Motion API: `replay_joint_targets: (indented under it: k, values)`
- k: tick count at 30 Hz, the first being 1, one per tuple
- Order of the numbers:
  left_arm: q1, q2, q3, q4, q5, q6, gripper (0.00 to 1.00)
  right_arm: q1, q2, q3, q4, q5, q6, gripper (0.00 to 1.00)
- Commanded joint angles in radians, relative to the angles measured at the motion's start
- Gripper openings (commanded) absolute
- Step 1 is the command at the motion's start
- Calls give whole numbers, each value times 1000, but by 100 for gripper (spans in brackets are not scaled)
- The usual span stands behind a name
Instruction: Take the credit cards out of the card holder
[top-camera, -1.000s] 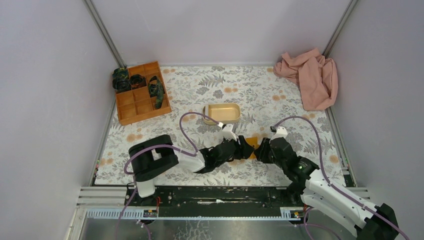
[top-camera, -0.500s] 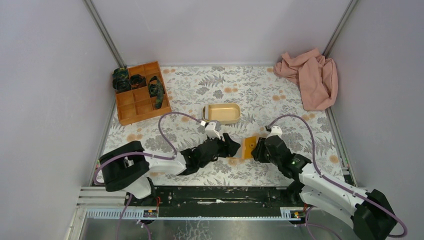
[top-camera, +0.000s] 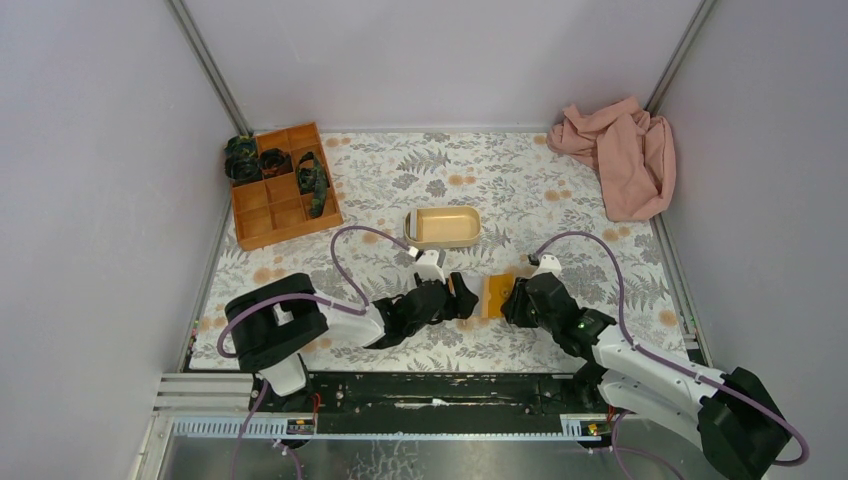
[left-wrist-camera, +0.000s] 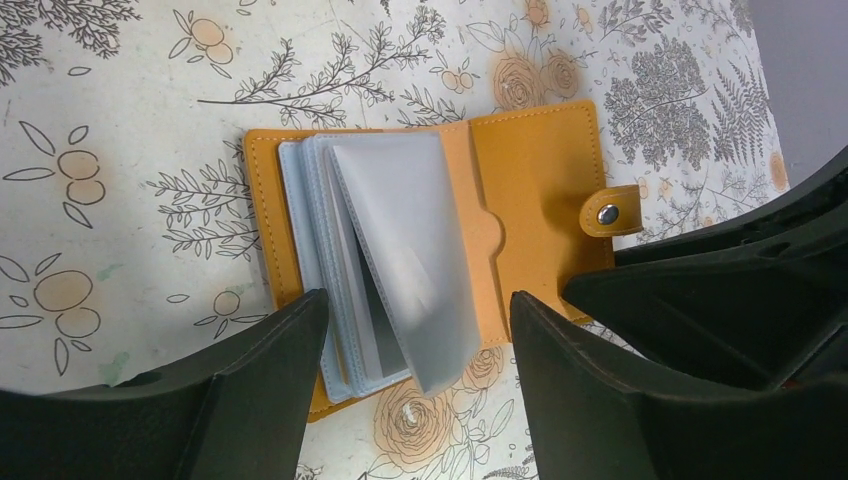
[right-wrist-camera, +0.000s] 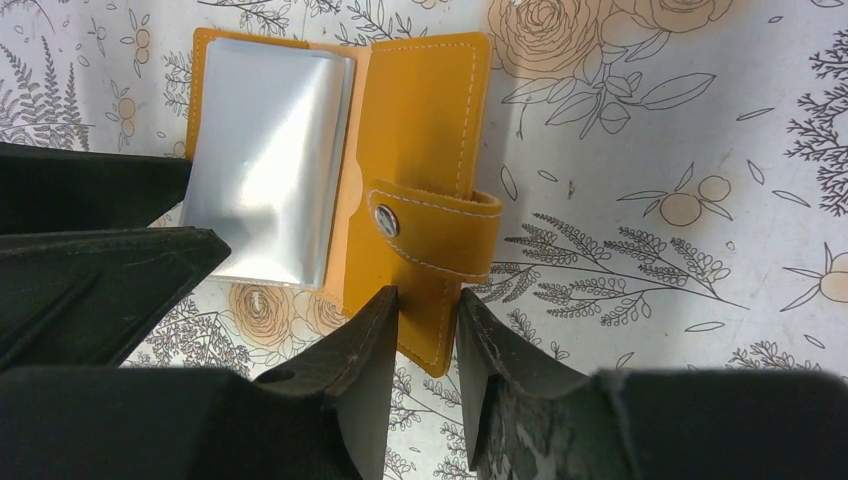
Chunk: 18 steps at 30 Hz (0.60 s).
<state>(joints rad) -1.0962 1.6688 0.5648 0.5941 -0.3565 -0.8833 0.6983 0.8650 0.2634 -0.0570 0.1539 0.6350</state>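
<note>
Two grippers flanked the card holder (top-camera: 497, 296), which lay open on the floral table (top-camera: 560, 200) between them: the right gripper (right-wrist-camera: 425, 300) pinched its snap-tab cover's edge, while the left gripper (left-wrist-camera: 415, 300) stood wide and empty, the clear sleeves (left-wrist-camera: 410, 240) running lengthwise just ahead of its fingers.

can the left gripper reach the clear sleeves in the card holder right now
Probably yes: the card holder lies open, clear sleeves fanned between the fingers of the open left gripper, nothing over them; the right gripper pinches the holder's edge.
</note>
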Motion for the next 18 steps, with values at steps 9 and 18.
replay_joint_targets:
  k: [9, 18]
  values:
    - [1, 28, 31, 54, 51, 5, 74, 2, 13, -23, 66, -11, 13, 35]
    - [-8, 12, 60, 49, 79, 6, 73, 3, 34, -34, 88, -11, 14, 35]
